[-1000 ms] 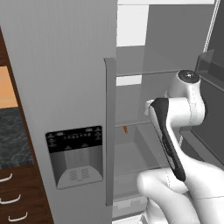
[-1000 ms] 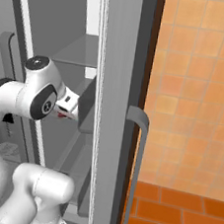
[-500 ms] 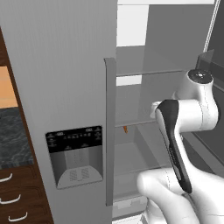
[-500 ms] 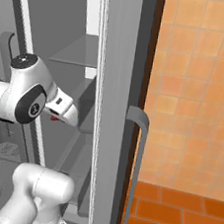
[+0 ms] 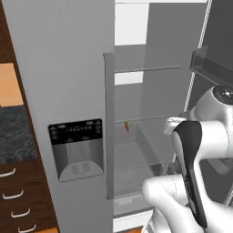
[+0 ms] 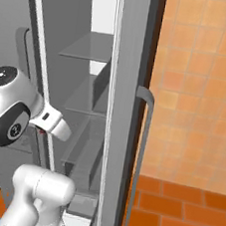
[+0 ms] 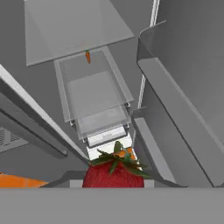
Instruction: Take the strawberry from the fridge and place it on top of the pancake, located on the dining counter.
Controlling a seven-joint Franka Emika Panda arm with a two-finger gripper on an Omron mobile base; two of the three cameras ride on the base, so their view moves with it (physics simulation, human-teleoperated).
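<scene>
The strawberry (image 7: 113, 174), red with green leaves, sits at the bottom of the hand view, and my gripper (image 7: 113, 183) is shut on it. The hand looks down into the open fridge (image 7: 92, 89), over its glass shelves and clear drawers. In the right base view the gripper (image 6: 43, 132) sits at the front edge of the open fridge (image 6: 124, 86) compartment, at mid height, with a red speck of the strawberry (image 6: 42, 133) at its tip. The fridge (image 5: 68, 68) keeps its dispenser door shut. The pancake and the dining counter are out of view.
A small orange item (image 5: 126, 127) lies on a middle shelf, also seen from the hand (image 7: 88, 56). The open right door with its bins (image 5: 210, 68) stands close to the arm. An orange tiled wall (image 6: 203, 86) and dark drawers (image 5: 16, 200) flank the fridge.
The arm has pulled back out of the fridge compartment, and the hand has come lower and toward the fridge's front edge with the strawberry still held.
</scene>
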